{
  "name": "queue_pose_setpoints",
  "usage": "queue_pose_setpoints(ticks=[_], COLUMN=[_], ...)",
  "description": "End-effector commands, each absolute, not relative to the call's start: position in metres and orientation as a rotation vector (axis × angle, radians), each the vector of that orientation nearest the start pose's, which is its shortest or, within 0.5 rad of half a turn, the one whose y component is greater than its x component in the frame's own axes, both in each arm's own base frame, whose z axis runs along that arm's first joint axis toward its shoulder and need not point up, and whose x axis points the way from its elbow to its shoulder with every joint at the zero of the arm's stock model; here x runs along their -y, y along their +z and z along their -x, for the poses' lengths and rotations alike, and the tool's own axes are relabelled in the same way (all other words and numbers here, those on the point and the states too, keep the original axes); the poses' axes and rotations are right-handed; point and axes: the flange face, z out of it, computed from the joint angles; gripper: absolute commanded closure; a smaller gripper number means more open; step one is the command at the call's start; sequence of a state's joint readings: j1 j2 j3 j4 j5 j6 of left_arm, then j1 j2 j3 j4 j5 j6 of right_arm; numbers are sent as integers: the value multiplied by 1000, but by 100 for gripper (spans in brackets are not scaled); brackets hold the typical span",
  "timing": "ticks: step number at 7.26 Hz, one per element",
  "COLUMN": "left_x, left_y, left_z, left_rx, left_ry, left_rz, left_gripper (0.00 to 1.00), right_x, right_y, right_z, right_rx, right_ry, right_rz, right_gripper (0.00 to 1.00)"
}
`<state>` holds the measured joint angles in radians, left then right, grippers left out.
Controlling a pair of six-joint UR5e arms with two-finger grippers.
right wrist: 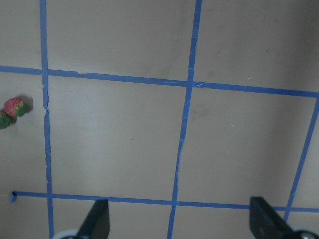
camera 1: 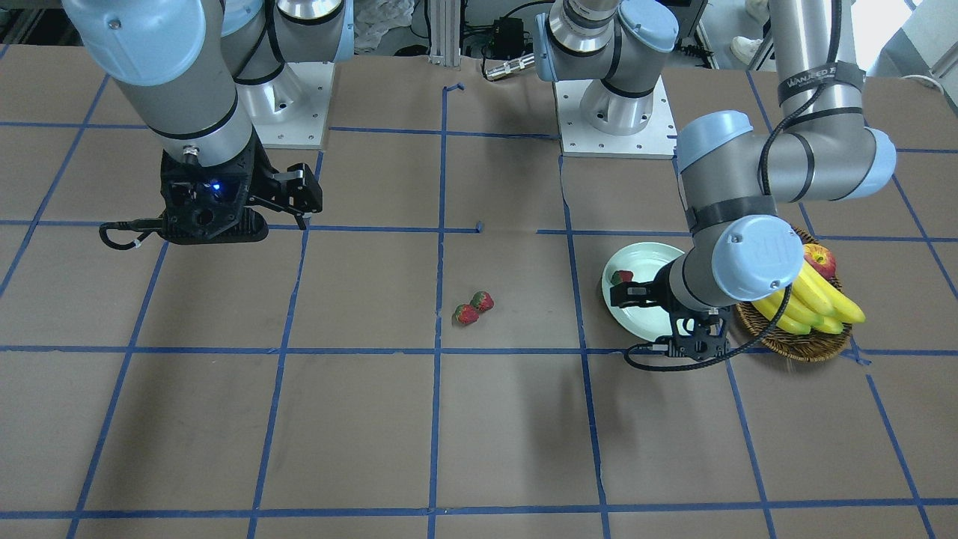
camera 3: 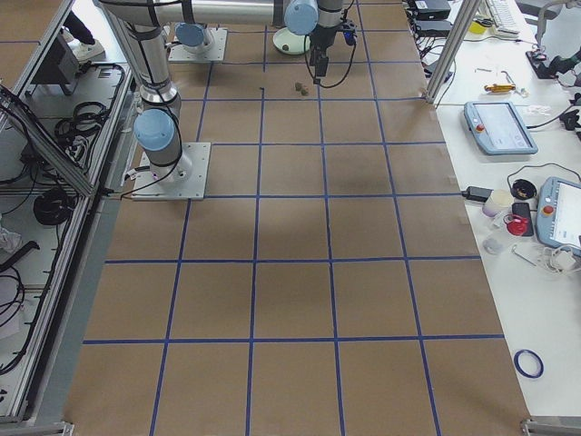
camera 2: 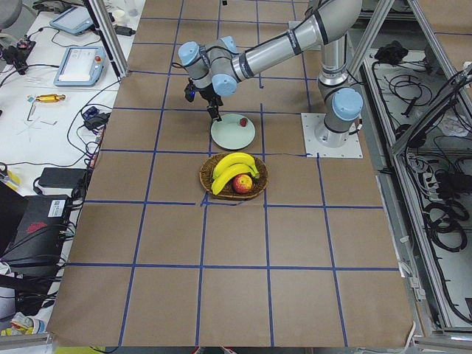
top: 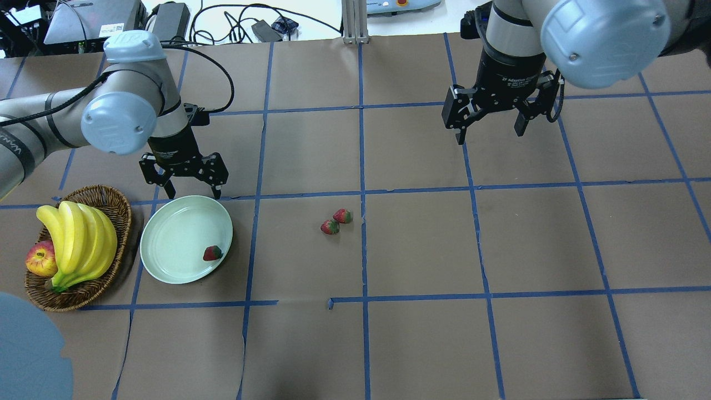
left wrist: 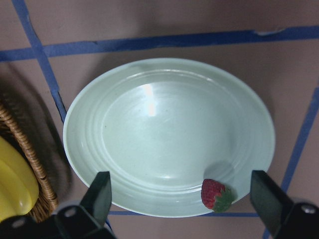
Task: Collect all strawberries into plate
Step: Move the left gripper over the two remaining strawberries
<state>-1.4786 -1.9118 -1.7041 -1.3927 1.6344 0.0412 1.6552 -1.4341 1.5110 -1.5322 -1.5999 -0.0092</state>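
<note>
The pale green plate (top: 172,244) lies on the table's left part, next to a basket. One strawberry (top: 212,253) lies inside it near its rim; it also shows in the left wrist view (left wrist: 216,195) on the plate (left wrist: 164,124). Two more strawberries (top: 343,215) (top: 330,226) lie side by side on the table near the middle, apart from the plate. My left gripper (top: 193,194) is open and empty, hovering over the plate's far edge. My right gripper (top: 490,136) is open and empty, raised over the table to the right of the two strawberries (right wrist: 14,106).
A brown wicker basket (top: 114,203) with bananas (top: 83,239) and a red-yellow apple (top: 40,261) stands just left of the plate. Blue tape lines mark a grid on the brown table cover.
</note>
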Motion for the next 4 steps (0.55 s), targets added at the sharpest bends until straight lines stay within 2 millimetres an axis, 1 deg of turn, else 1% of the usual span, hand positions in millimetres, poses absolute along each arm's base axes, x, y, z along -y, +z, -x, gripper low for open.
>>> queue_pose_setpoints(ticks=[1, 2, 3, 4], left_x=[560, 553, 541, 530], left_y=[258, 246, 237, 231], left_z=[148, 176, 197, 221], left_rx=[-3123, -3148, -3168, -3184], left_ry=[447, 496, 544, 574], left_rz=[280, 239, 199, 121], left_gripper=[0, 0, 0, 3], right_x=[524, 524, 523, 522], right_y=[442, 441, 435, 429], right_z=[-175, -175, -176, -176], right_rx=[-3166, -3166, -3166, -3165], right_ry=[183, 186, 198, 205], right_rz=[151, 151, 154, 154], right_gripper=[0, 0, 0, 0])
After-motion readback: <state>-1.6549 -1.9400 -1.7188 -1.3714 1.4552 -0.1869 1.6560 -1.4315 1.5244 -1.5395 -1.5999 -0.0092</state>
